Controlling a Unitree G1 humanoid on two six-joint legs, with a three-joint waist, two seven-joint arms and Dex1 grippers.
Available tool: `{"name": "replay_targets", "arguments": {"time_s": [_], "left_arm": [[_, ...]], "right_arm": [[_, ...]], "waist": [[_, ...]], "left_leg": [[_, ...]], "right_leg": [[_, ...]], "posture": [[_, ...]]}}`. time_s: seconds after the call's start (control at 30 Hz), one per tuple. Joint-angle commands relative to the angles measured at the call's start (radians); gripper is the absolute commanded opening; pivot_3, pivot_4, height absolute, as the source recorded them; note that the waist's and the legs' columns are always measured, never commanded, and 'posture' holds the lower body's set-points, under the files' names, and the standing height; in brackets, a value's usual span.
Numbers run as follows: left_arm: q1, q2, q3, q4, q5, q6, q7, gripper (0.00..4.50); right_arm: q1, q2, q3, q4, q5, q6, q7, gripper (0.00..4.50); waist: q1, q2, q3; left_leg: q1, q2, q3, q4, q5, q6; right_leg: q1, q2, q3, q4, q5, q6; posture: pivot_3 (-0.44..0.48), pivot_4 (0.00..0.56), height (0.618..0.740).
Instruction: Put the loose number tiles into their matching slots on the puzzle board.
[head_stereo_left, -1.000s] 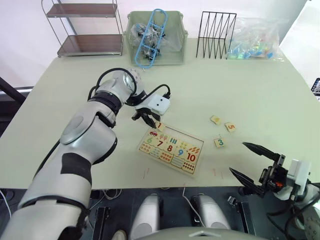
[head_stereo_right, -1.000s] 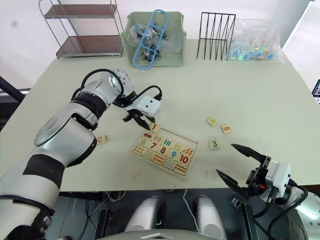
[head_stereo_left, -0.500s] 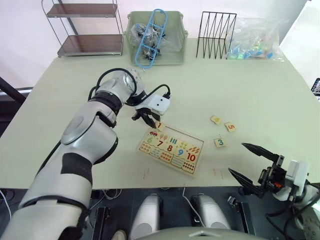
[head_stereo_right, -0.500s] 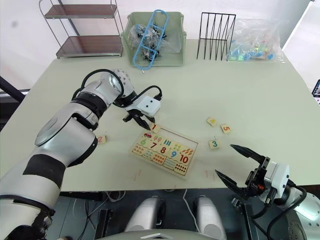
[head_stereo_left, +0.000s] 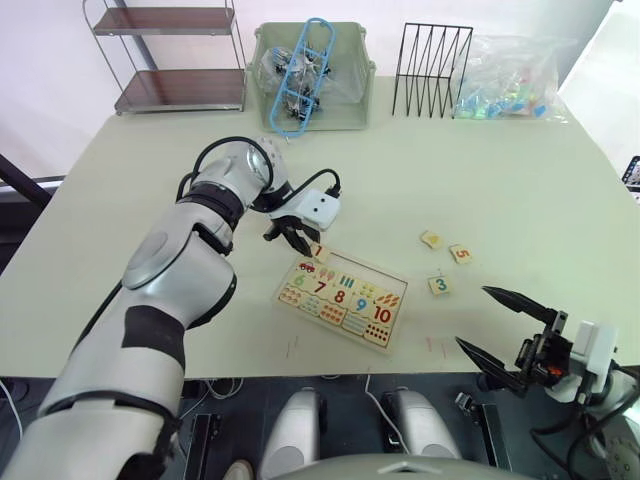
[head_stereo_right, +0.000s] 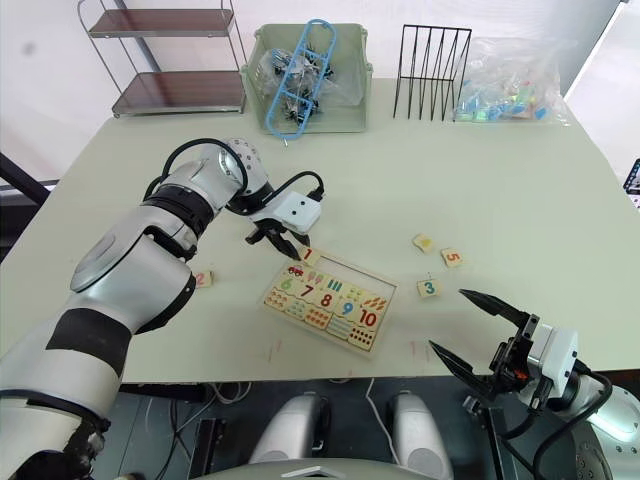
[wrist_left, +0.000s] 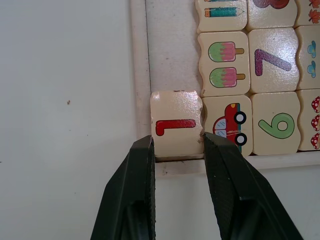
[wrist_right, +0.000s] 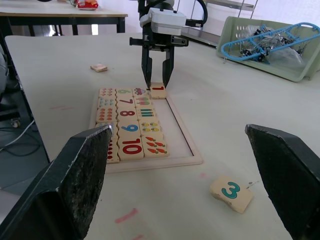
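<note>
One tile, the "1", sat at the corner slot of the puzzle board, directly between the left gripper's fingers, which stood narrowly parted at its sides without a clear hold. Tiles "3", "5" and another lay loose toward the worktop's right edge, nearer the right gripper, whose fingers were spread wide, with open room between.

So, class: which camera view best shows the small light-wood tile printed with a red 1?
The left wrist view: the light-wood red 1 tile sits large at the wooden puzzle board's corner, between the left gripper's fingers. The eye views show it tiny; the right wrist view shows it far off.
</note>
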Motion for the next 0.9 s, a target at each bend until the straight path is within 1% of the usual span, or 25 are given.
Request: {"name": "replay_targets", "arguments": {"time_s": [0.03, 0.9], "left_arm": [[-0.015, 0.01, -0.005, 0.005, 0.01, -0.01, -0.029, 0.9], [-0.028, 0.008, -0.011, 0.034, 0.023, -0.01, -0.029, 0.9]], "right_arm": [[0.002, -0.006, -0.006, -0.021, 0.006, -0.021, 0.006, 4.5], [0.01, -0.002, 0.013, -0.023, -0.014, -0.037, -0.004, 4.5]], "waist": [[0.0, 0.0, 0.0], [-0.001, 0.0, 0.0]], "left_leg": [[0.0, 0.0, 0.0, 0.0, 0.0, 0.0], [0.0, 0.0, 0.0, 0.0, 0.0, 0.0]], "right_leg": [[0.0, 0.0, 0.0, 0.0, 0.0, 0.0], [0.0, 0.0, 0.0, 0.0, 0.0, 0.0]], "posture": [[0.0, 0.15, 0.739], [0.0, 0.15, 0.739]]}}
